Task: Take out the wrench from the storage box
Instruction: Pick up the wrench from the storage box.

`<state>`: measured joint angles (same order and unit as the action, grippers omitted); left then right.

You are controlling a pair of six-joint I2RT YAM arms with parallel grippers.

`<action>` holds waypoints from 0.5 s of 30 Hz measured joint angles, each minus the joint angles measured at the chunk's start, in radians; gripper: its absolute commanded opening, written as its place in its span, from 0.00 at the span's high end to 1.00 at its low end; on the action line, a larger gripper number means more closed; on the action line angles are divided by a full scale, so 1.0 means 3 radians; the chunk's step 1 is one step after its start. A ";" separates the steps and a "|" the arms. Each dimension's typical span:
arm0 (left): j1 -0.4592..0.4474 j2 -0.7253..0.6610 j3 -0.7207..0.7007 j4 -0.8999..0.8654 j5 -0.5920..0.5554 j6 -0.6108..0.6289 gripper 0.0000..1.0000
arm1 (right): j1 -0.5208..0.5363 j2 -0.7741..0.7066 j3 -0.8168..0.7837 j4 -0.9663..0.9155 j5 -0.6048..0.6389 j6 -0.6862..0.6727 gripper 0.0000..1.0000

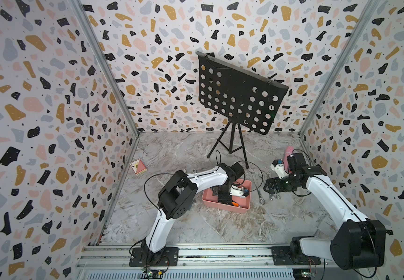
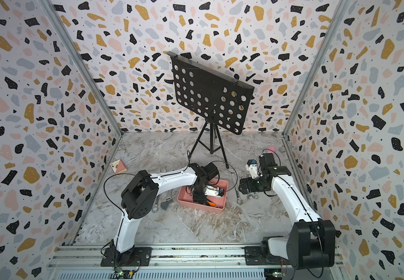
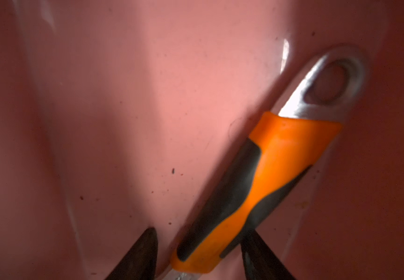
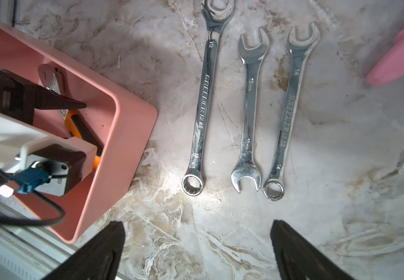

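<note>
The left pincer [image 3: 199, 231] was down inside the storage box [image 1: 222, 206], low centre of frame in both top views. Its dark fingers [image 3: 140, 254] were spread either side of the wrench [image 3: 256, 179] — one looked to be brushing the orange-and-black grip, the other stood off with pink floor showing between. Nothing pinched yet. The wrench lay flat on the box floor, slanted across the line of the jaws, its hang-hole end near the foot of a wall.

That slant was the worry. If the jaws closed as they stood, the touching finger would likely push first. The handle could then skid or swivel on that glossy plastic instead of being clamped. The grip was contoured too — a pinch on a sloping part might squirt it out. The hold seemed to sit at the head end of the grip, so on the lift the long handle might droop. Its far end could then snag the wall, dragging the light box along or tipping it.

The right pincer [image 4: 197, 223] hung spread wide and empty over the tabletop [image 4: 341, 169], right of the box in both top views, above three chrome spanners [image 4: 249, 109]. Carrying the wrench out that way risked a bump with that arm, or a landing on top of those.
</note>
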<state>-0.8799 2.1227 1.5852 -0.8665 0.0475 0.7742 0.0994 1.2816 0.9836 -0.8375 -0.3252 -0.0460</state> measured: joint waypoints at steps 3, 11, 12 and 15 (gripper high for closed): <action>-0.0001 0.0001 0.0008 0.0008 0.0000 0.0009 0.72 | 0.0000 0.0000 0.0000 0.0000 -0.0001 0.0000 0.01; -0.0001 -0.0025 -0.0010 0.0028 -0.0003 -0.0003 0.90 | 0.0000 0.0000 0.0000 0.0000 -0.0004 -0.0001 0.01; -0.0001 -0.0034 -0.0020 0.0041 -0.0003 -0.0003 0.90 | 0.0000 0.0000 0.0000 0.0000 -0.0004 -0.0001 0.01; -0.0001 -0.0047 -0.0029 0.0050 -0.0004 -0.0009 0.92 | 0.0000 -0.0001 0.0000 0.0000 -0.0010 0.0001 0.00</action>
<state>-0.8803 2.1086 1.5764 -0.8516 0.0463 0.7715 0.0994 1.2812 0.9836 -0.8375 -0.3283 -0.0456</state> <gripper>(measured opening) 0.261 0.996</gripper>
